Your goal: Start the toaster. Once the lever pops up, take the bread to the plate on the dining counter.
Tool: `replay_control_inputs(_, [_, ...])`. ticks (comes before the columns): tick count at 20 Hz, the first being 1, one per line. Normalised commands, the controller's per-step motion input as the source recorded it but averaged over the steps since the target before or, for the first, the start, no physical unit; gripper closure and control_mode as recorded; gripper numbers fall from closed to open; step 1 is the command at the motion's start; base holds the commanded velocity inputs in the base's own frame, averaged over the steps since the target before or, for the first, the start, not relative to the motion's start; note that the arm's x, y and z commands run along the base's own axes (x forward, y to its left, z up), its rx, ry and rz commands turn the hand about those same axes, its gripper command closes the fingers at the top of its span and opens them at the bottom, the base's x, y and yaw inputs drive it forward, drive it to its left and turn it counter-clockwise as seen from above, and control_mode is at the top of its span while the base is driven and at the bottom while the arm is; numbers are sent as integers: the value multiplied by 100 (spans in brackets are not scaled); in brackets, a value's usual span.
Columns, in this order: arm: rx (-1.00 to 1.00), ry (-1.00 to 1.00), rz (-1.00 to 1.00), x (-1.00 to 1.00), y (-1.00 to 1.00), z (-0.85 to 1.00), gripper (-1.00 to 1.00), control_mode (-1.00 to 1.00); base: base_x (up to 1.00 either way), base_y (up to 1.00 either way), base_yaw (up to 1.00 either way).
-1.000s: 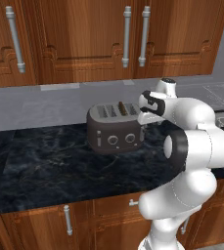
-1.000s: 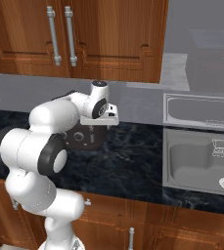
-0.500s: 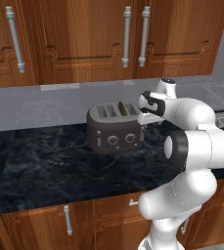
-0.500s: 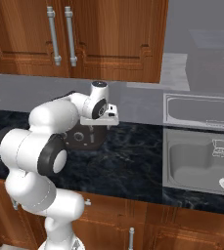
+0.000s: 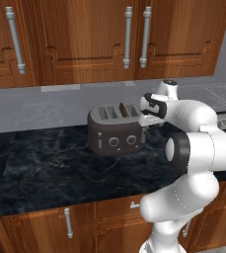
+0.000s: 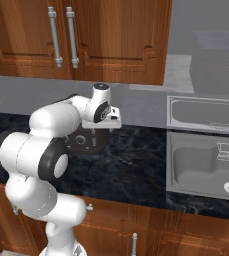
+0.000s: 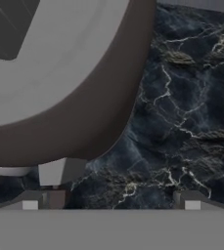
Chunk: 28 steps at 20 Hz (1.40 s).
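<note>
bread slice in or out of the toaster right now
In. The bread stands upright in a slot of the toaster, its top edge poking above.

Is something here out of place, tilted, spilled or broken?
Nothing stands out. The toaster stands level on the black counter, the bread sits upright in a slot, and the open gripper is beside the toaster's corner.

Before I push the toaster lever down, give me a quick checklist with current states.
1. Bread seated in a toaster slot: ok, a dark slice stands in the top.
2. End effector open: ok, tips stand wide apart.
3. End effector at the toaster's right end: ok, the corner sits just ahead in the hand view.
4. Tip lined up on the pale lever tab: cannot tell.
5. Black counter around the toaster free of clutter: ok.
</note>
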Motion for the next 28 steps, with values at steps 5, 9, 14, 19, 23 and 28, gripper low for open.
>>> replay_control_inputs(5, [0,7,0,0,0,-44,-100,-100,0,0,0])
replay_control_inputs(9, [0,10,0,-8,0,-36,-100,-100,0,0,0])
replay_control_inputs(14, [0,3,0,-2,0,-36,-100,-100,0,0,0])
replay_control_inputs(19, [0,0,0,0,0,-35,-100,-100,0,0,0])
replay_control_inputs(23, [0,0,0,0,0,-32,-100,-100,0,0,0])
replay_control_inputs(28, [0,0,0,0,0,-30,-100,-100,0,0,0])
